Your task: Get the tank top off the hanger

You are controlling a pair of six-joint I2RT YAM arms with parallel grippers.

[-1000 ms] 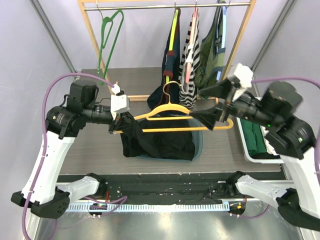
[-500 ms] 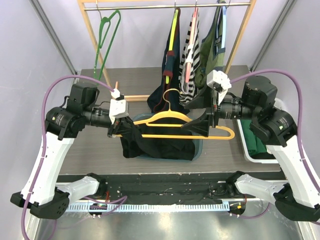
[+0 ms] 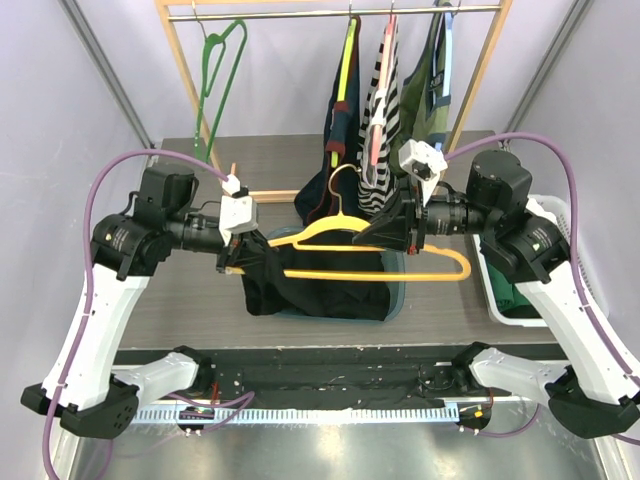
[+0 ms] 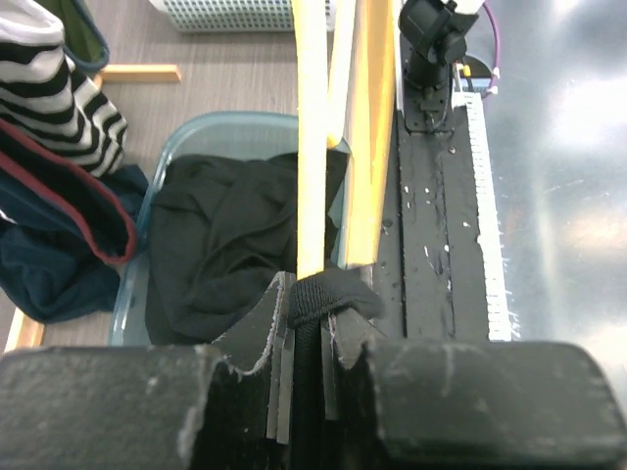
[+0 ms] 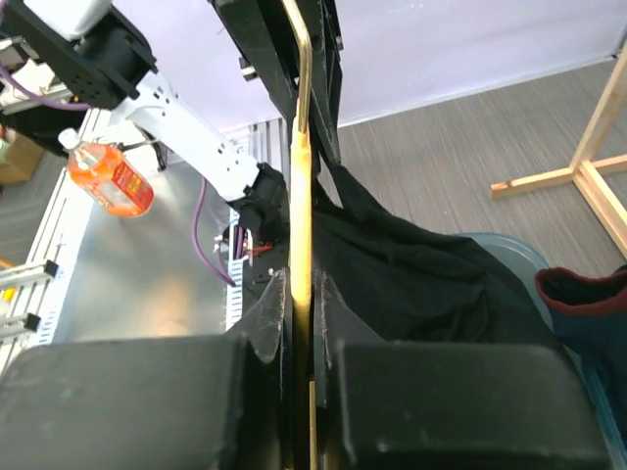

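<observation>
1. My left gripper (image 3: 231,262) (image 4: 306,323) is clamping shut on a bunched fold of the black tank top (image 3: 320,295) (image 4: 216,245) right at the left tip of the yellow hanger (image 3: 420,274) (image 4: 312,147).
2. My right gripper (image 3: 372,232) (image 5: 301,294) is pinching the yellow hanger (image 5: 302,166) itself. Its jaws are closing tight on the sloping upper arm, right of the hook.
3. Between my two grippers the hanger is hanging in the air, roughly level, with its hook pointing up and away from me.
4. The black tank top (image 5: 411,284) is draping from the hanger's left half and lower bar. Most of the fabric is sagging straight down below the hanger.
5. Under the hanger, the cloth is pooling into a translucent teal bin (image 4: 227,121) that is sitting on the tabletop.
6. Behind the hanger, a wooden clothes rack (image 3: 478,88) is standing. Several garments are hanging from it, among them a black-and-white striped top (image 3: 378,130) just beyond the hook.
</observation>
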